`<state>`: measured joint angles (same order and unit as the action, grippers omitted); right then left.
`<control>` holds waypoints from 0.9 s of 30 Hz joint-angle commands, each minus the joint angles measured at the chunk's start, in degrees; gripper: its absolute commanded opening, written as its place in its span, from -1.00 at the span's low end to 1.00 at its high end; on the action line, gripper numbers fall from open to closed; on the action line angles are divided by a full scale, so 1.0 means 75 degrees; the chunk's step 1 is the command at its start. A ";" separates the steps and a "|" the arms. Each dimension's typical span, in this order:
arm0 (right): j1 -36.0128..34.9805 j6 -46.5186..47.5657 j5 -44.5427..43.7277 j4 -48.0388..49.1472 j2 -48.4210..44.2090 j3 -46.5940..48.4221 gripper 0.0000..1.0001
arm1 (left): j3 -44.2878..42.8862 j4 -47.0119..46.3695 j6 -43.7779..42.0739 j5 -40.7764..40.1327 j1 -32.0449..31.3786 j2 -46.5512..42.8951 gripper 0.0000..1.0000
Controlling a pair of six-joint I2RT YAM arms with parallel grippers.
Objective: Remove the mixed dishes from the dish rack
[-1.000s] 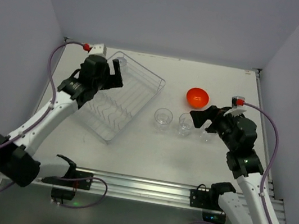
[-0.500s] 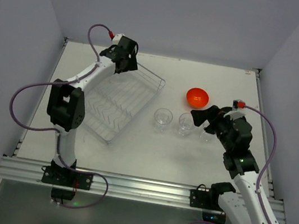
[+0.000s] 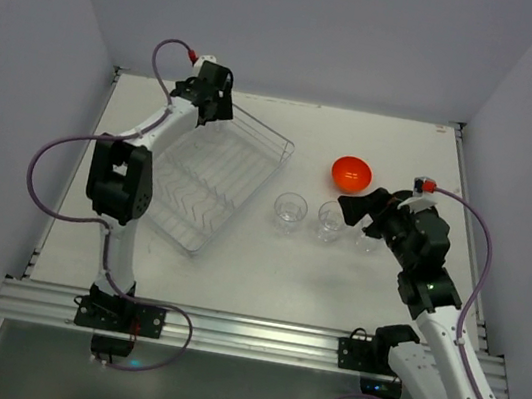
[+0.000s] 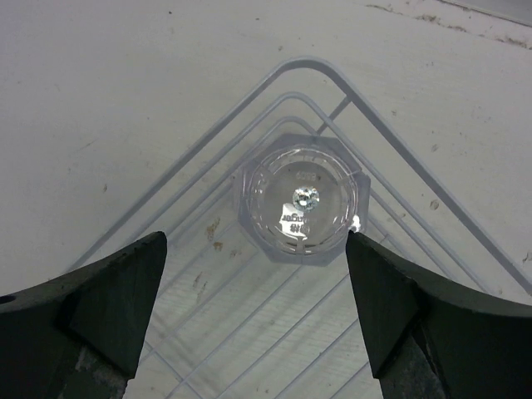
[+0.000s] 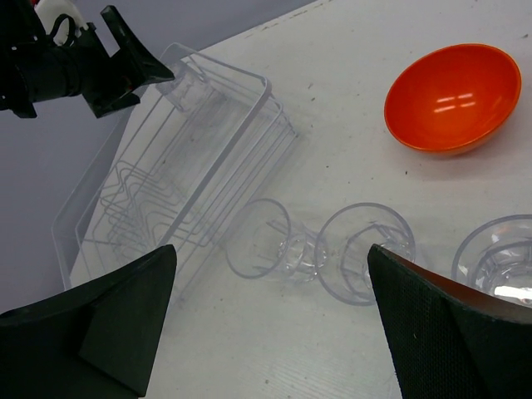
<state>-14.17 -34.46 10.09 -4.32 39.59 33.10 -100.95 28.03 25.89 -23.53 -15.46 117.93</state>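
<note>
Tumbler (image 4: 299, 199) in far corner of dish rack (image 3: 243, 155), straight beneath left hand (image 4: 253, 249), fingers spread wide either side, untouched, right hand (image 5: 273, 249) wide, empty.

We see a robot test room, a kind of lab, and not a real kitchen. A plain white table (image 3: 334, 281) sits in a small booth with bare pale walls (image 3: 304, 23) on three sides. Two white and black robot arms, the left arm (image 3: 119, 181) and the right arm (image 3: 433, 297), are bolted to a metal rail (image 3: 255, 332) at the near edge, with purple cables (image 3: 30, 180) looping off them. The home things we see are a wire dish rack (image 3: 214, 176), some clear tumblers (image 3: 291, 211) and an orange bowl (image 3: 351, 174), all set out on that bare table.
</note>
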 commanded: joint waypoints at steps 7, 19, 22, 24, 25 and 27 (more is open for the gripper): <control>0.0027 0.0118 0.0132 0.0482 0.0064 0.0110 0.98 | -0.0919 -0.0644 -0.0686 0.0489 0.0140 0.0717 0.82; 0.0027 0.0176 0.0237 0.0517 0.0158 0.0133 0.98 | -0.0814 -0.0972 -0.0710 0.0946 0.0140 0.0881 0.81; 0.0015 0.0188 0.0237 0.0517 0.0147 0.0133 0.98 | -0.0908 -0.0902 -0.0745 0.0852 0.0140 0.1045 0.81; 0.0027 0.0188 0.0237 0.0517 0.0158 0.0121 0.98 | -0.0919 -0.0808 -0.0733 0.0771 0.0140 0.1128 0.79; 0.0027 0.0188 0.0237 0.0517 0.0158 0.0110 0.98 | -0.0896 -0.0785 -0.0722 0.0712 0.0128 0.1139 0.78; 0.0027 0.0188 0.0237 0.0517 0.0158 0.0110 0.98 | -0.0838 -0.0784 -0.0721 0.0583 0.0128 0.1151 0.77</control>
<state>-14.17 -34.00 11.51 -3.29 40.82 33.10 -105.97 23.31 21.61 -17.34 -14.44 126.45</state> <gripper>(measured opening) 0.989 0.889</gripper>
